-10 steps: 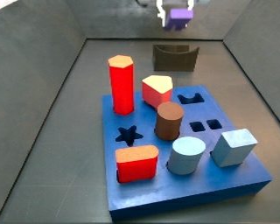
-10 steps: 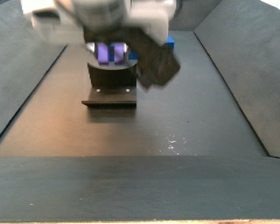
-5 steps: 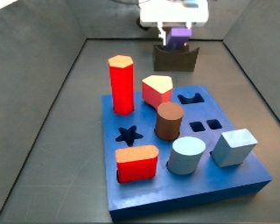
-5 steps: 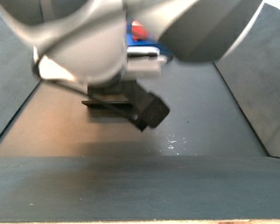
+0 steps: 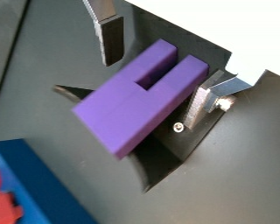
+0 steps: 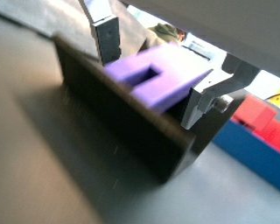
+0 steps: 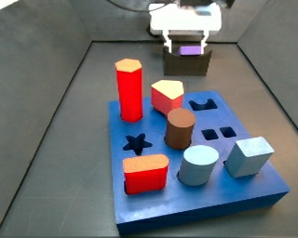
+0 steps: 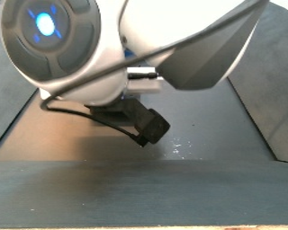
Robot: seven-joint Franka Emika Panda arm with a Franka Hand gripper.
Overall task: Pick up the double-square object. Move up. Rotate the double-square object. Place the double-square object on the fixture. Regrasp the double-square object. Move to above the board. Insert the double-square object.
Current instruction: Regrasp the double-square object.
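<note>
Over fixture, end effector w/ double-square object; no writing.

With the claw at the far end of the grey bin, all the loose pegs you see in a side view stand nearer the camera than it. The red hexagonal prism is the tallest and stands off to the claw's left in that picture, the yellow-topped pentagon is just beside the prism and closest to the claw, and the brown cylinder comes next toward the camera. Farthest from the claw are the orange-topped block, the pale blue cylinder and the pale blue cube, in a row.
</note>
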